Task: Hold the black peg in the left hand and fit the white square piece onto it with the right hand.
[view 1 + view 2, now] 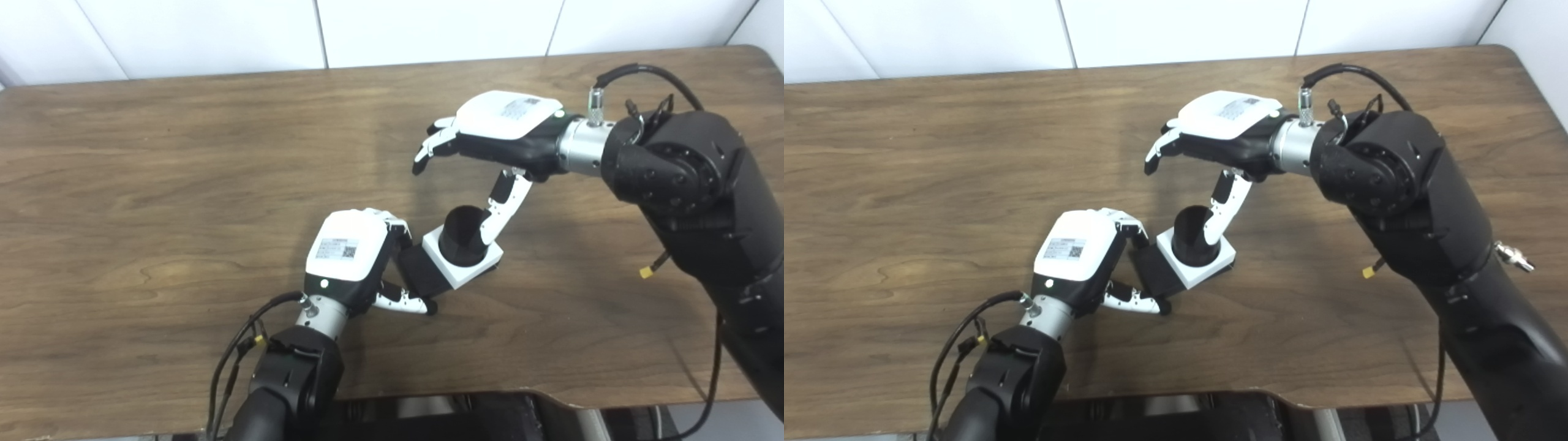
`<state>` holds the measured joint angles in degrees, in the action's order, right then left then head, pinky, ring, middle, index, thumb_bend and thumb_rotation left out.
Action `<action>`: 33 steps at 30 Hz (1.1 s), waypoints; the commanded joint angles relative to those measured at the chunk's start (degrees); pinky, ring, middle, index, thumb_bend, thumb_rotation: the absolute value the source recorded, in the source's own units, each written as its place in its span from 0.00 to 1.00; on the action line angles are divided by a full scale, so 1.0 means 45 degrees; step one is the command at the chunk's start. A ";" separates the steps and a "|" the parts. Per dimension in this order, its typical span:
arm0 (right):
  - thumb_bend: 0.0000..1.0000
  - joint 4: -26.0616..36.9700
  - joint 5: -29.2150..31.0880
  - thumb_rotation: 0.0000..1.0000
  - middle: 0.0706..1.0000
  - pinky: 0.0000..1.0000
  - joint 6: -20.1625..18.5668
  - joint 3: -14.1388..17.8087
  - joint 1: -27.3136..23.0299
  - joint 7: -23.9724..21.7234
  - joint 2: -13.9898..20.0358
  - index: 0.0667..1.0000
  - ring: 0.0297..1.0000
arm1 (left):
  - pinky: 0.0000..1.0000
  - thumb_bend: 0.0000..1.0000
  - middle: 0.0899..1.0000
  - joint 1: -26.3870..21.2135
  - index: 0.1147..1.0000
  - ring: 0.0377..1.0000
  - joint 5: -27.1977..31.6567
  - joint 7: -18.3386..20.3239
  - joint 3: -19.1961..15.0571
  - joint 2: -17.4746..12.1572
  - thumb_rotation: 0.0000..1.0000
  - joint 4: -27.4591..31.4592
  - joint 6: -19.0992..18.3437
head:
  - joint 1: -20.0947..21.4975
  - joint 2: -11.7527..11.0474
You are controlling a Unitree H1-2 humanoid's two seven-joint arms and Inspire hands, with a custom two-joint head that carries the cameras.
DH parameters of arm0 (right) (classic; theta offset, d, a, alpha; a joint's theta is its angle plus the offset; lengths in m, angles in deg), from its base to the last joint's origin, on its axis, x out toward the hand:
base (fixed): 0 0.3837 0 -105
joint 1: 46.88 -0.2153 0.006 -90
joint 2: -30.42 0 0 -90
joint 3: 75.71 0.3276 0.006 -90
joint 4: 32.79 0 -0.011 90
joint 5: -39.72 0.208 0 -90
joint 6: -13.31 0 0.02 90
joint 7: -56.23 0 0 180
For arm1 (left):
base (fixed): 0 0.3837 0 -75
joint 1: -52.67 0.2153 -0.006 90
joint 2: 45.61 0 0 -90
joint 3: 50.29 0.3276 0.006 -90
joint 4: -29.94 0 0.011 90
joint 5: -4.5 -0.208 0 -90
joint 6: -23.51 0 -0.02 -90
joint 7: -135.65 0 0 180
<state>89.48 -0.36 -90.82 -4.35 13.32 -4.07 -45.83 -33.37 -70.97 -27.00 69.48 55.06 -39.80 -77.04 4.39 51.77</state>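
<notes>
The black peg point(460, 233) is a short round post on a black block, tilted and lying low over the table. My left hand point(352, 254) is shut on the block end, thumb underneath. The white square piece point(474, 274) sits around the post, against the block. Above and to the right of it hovers my right hand point(490, 131), open with fingers spread and holding nothing. Its thumb point(505, 205) points down and reaches the post's right side; whether it touches I cannot tell.
The wooden table point(153, 184) stretches wide to the left and behind the hands. Its front edge runs just below my left forearm. A white wall rises behind the far edge. My right arm point(704, 202) fills the right side.
</notes>
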 commanded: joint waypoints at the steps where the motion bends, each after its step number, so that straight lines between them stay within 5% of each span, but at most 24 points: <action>1: 1.00 0.0106 -0.0076 0.43 0.86 0.89 0.0026 0.0216 -0.0587 0.0459 0.0050 0.79 0.95 | 0.73 0.51 0.70 -0.0006 0.43 0.76 -0.0725 0.0033 -0.0047 -0.0277 0.06 -0.0420 0.0005 | 0.0067 -0.0026; 4: 1.00 0.0134 -0.0123 0.46 0.86 0.90 0.0026 0.0223 -0.0481 0.0556 0.0041 0.78 0.95 | 0.72 0.51 0.70 0.0010 0.43 0.76 -0.0744 -0.0194 -0.0127 -0.0332 0.08 -0.0468 0.0021 | 0.0140 -0.0111; 6: 1.00 0.0228 -0.0157 0.46 0.86 0.91 -0.0049 0.0258 -0.0373 0.0563 0.0063 0.78 0.95 | 0.73 0.67 0.71 0.0048 0.60 0.76 -0.0666 -0.0517 -0.0169 -0.0340 0.27 -0.0533 0.0036 | 0.0109 -0.0158; 10: 1.00 0.0479 -0.0329 0.45 0.85 0.92 -0.0127 0.0296 -0.0145 0.0510 0.0141 0.78 0.95 | 0.75 0.76 0.72 0.0196 0.67 0.76 -0.0458 -0.0989 -0.0291 -0.0273 0.43 -0.0543 0.0011 | -0.0019 -0.0218; 17: 0.99 0.0524 -0.0419 0.45 0.85 0.94 -0.0227 0.0445 0.0005 0.0458 0.0179 0.78 0.95 | 0.72 0.85 0.73 0.0351 0.69 0.76 -0.0160 0.0135 -0.0588 -0.0086 0.38 0.0614 0.0023 | -0.0006 -0.0140; 25: 0.99 0.0153 -0.0331 0.43 0.85 0.94 -0.0079 0.0558 0.0045 0.0666 0.0181 0.77 0.95 | 0.71 0.82 0.72 -0.0012 0.69 0.75 0.0181 0.0882 -0.1312 0.0079 0.38 0.1872 0.0111 | -0.0053 -0.0152; 31: 1.00 0.0128 -0.0403 0.43 0.86 0.94 -0.0152 0.0589 0.0050 0.0717 0.0193 0.77 0.94 | 0.71 0.84 0.74 -0.0656 0.72 0.76 0.0188 0.3548 -0.2123 0.0401 0.40 0.3531 -0.0232 | -0.0005 -0.0201; 33: 1.00 0.0001 -0.0362 0.43 0.85 0.93 -0.0014 0.0627 0.0042 0.0840 0.0252 0.77 0.94 | 0.71 0.85 0.75 -0.1034 0.74 0.77 0.0170 0.5046 -0.2505 0.0594 0.41 0.4322 -0.0455 | -0.0007 -0.0248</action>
<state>89.28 -1.96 -91.18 -2.97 15.39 -2.63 -45.66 -35.50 -70.00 -6.61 58.72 56.83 -23.49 -78.68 4.31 50.63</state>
